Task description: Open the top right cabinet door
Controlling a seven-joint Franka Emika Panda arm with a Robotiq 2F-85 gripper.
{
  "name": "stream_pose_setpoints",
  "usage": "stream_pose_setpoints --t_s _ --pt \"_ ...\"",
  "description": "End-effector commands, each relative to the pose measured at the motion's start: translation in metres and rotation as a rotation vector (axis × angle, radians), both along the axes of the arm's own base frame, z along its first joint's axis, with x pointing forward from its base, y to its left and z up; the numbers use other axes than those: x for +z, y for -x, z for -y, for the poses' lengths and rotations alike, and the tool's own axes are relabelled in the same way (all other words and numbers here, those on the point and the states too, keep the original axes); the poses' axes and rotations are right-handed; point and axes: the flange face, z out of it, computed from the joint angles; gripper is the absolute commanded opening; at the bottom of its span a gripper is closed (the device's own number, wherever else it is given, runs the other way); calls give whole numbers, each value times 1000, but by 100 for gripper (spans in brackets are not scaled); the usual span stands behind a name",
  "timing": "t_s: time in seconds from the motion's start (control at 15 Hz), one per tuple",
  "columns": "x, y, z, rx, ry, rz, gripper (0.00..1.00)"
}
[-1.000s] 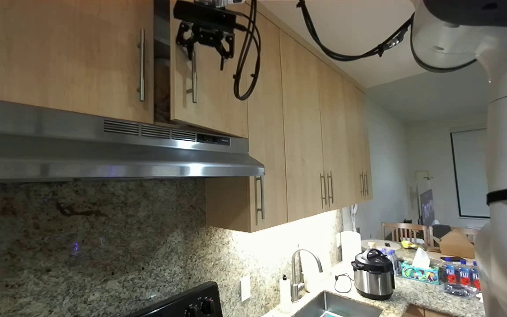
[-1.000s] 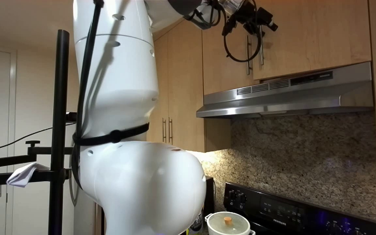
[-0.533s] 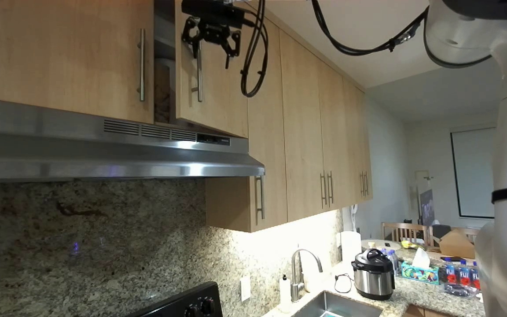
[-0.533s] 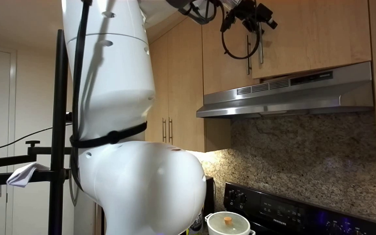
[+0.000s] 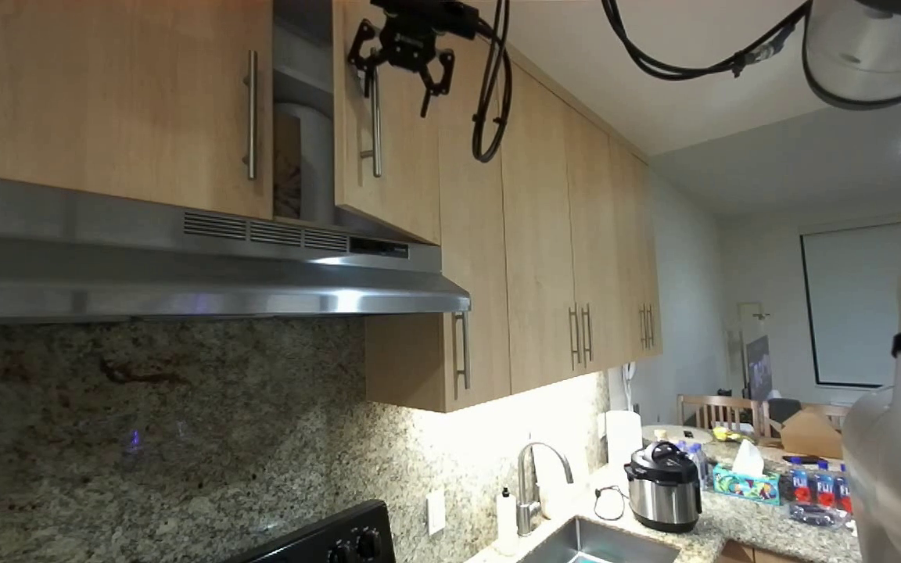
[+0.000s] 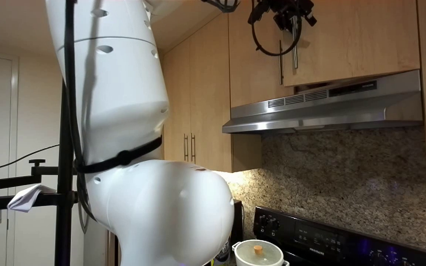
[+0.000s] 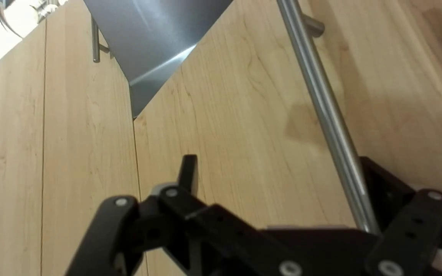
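Note:
The top right cabinet door, light maple, stands partly open above the hood, hinged at its right. It also shows in an exterior view and the wrist view. Its inner face is hidden. Its slim steel bar handle is near the left edge. My gripper is at the handle's upper part, with its fingers wide apart. In the wrist view my gripper has the handle between its fingers, close to the right finger, which sits partly behind the bar. The left finger is well away from the bar.
The matching left door is closed. A steel range hood lies just below both doors. Taller maple doors stand to the right. Inside the gap are a shelf and a pale rounded shape. A cable loop hangs beside my gripper.
The door has swung further open, its left edge moving right and widening the gap. My gripper has moved right and slightly up with the handle. The arm has drawn back.

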Motion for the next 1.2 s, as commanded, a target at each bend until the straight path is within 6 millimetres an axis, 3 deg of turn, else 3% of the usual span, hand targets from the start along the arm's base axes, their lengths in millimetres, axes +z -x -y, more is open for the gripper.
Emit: stream_pose_setpoints --t_s 0.0,0.27,0.53,1.13 --pt "33 39 60 -21 8 65 100" --pt "43 59 75 -10 6 47 100" --pt "49 81 104 27 -35 -3 100" --pt "64 111 202 181 -79 -70 100"
